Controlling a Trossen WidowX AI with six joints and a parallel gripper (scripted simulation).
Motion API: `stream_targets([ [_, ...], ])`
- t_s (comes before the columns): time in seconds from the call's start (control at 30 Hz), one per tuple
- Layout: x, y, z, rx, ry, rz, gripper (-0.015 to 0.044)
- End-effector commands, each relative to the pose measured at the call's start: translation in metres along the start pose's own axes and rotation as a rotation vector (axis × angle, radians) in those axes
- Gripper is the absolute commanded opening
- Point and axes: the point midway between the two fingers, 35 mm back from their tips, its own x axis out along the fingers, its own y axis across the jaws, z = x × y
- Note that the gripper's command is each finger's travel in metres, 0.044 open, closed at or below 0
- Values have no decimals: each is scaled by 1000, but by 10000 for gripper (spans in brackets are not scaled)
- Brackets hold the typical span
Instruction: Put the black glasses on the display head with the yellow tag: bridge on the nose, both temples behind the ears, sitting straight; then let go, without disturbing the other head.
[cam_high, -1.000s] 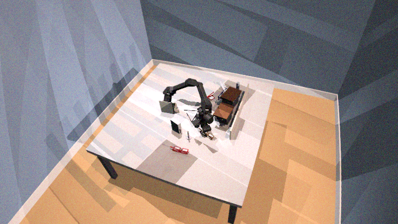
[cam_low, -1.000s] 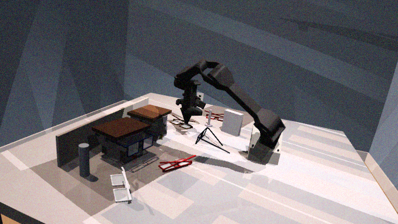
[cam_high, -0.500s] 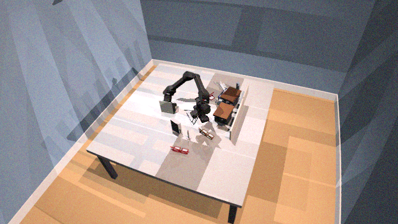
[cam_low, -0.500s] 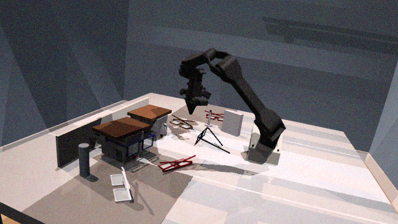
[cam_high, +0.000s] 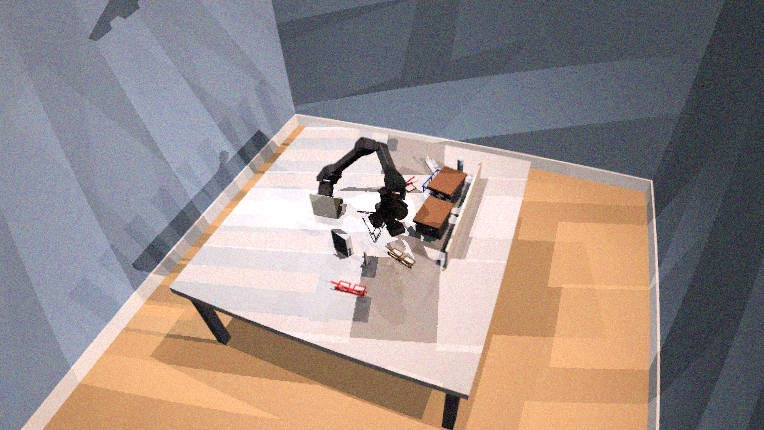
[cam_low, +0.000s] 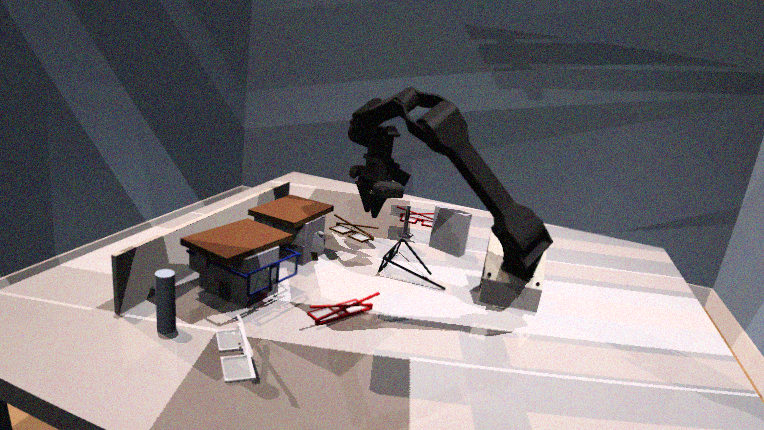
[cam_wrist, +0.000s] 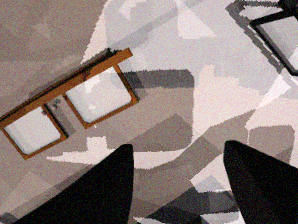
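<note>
The black glasses (cam_high: 375, 239) (cam_low: 414, 274) (cam_wrist: 272, 49) lie on the table, temples spread, partly cut off at the wrist view's top right. My gripper (cam_low: 375, 211) (cam_wrist: 178, 152) is partly open and empty, above the table between the black glasses and the brown glasses. Two display heads with flat brown tops stand side by side: one head (cam_high: 435, 213) (cam_low: 291, 209) nearer the gripper, the other head (cam_high: 448, 182) (cam_low: 235, 240) beyond it with blue glasses (cam_low: 248, 283) at its face. I cannot make out a yellow tag on either head.
Brown glasses (cam_low: 350, 232) (cam_wrist: 75, 80) lie near the gripper. Red glasses (cam_low: 369, 307), white glasses (cam_low: 247, 341) and a dark cylinder (cam_low: 165, 304) are near the blue-glasses head. A thin upright post (cam_low: 406, 221) and a grey box (cam_low: 450, 230) stand beyond the black glasses. A low panel runs behind the heads.
</note>
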Motion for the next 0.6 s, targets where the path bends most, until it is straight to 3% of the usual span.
stream_targets([
  [0.0, -1, 1, 0, -1, 1, 3, 200],
  [0.13, -1, 1, 0, -1, 1, 3, 200],
  [0.4, -24, -9, 42, -520, -17, 12, 0],
  [0.57, -39, -21, 74, -923, -29, 6, 0],
])
